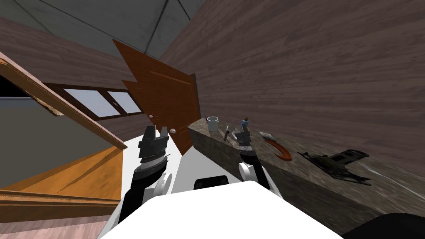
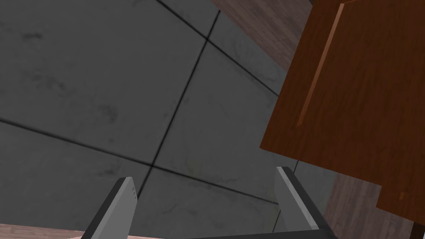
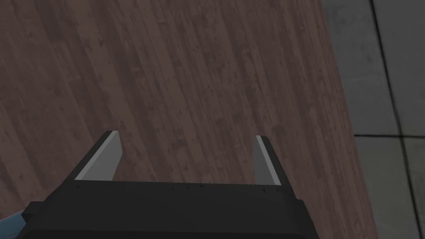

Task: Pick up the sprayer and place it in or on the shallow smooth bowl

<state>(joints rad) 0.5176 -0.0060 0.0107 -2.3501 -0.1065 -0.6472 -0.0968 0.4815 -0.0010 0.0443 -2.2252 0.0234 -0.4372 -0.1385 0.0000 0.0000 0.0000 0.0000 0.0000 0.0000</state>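
Right gripper (image 1: 245, 132), fingers spread around nothing, hangs at mid-frame over the counter (image 1: 299, 178). We see the blue sprayer (image 1: 245, 123) standing just above it in the picture. Left gripper (image 1: 156, 132), likewise spread, sits left of centre.

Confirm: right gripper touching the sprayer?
Cannot tell. In the head view the right gripper overlaps the sprayer, hiding any gap. The right wrist view shows its fingers open with nothing between.

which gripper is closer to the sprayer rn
Right. The right gripper is up at the counter, just in front of the sprayer; the left gripper is off to the side near the brown door.
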